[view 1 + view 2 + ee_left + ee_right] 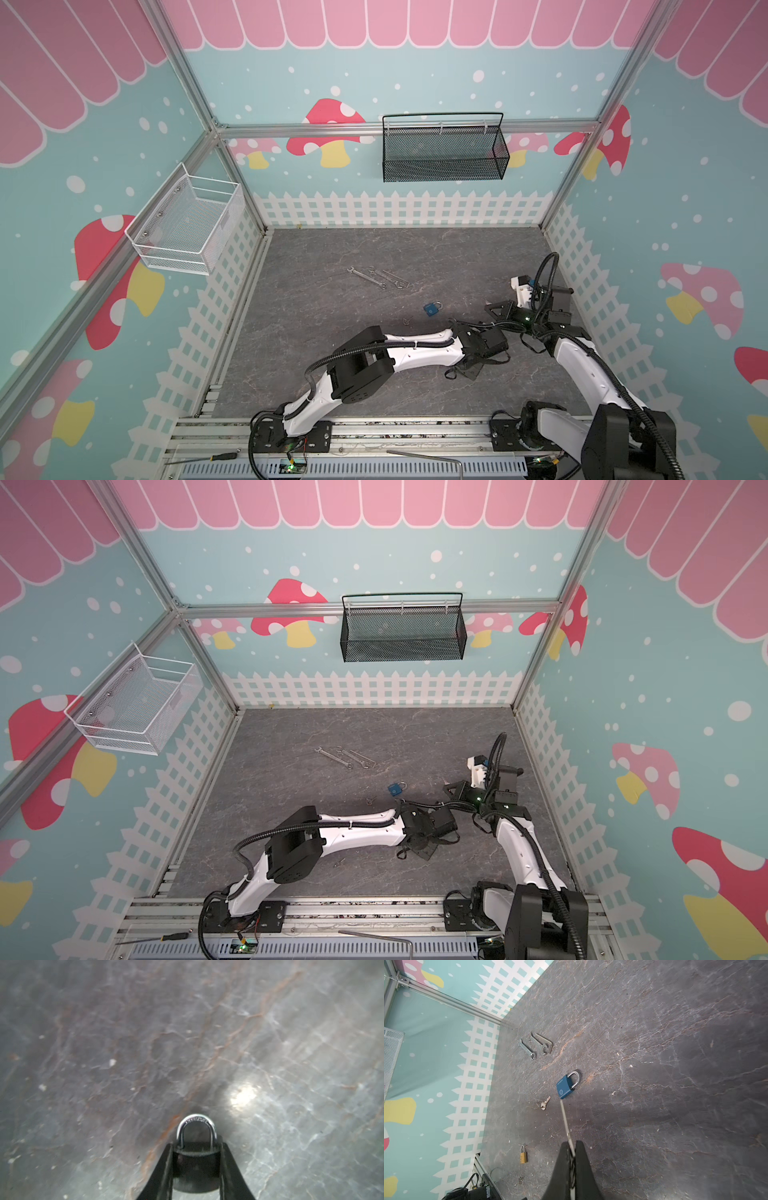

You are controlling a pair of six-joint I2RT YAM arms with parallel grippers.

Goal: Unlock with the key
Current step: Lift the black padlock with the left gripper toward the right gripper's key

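"Grey marbled table (316,299), mushroom paper on every wall. How far along would you say they are?"

"Partway, I'd judge. Both pieces are in hand, but the dark padlock (195,1167) looks locked, with both legs of its shackle (196,1126) down in the body. The key hasn't gone in or been turned yet."

"Who has the lock?"

"That's the left gripper (196,1145). In the left wrist view its fingers (166,1167) stand narrow, one pressed against each side of the body, and the shackle points away from the wrist. I can't tell whether the lock is lifted or resting on the table."

"And the other arm?"

"The right gripper (572,1144) is pinched tight on the key (566,1122). The thin blade pokes out ahead of the tips, seen edge-on. In both top views that gripper sits near the left arm's wrist but apart from it, so key and lock haven't met."

"What's the rest of the clutter?"

"A blue padlock (568,1084) with a loose key (544,1103) just beside it, a brass padlock (523,1154), and some wrenches (535,1046) farther back. Nothing is touching any of them."
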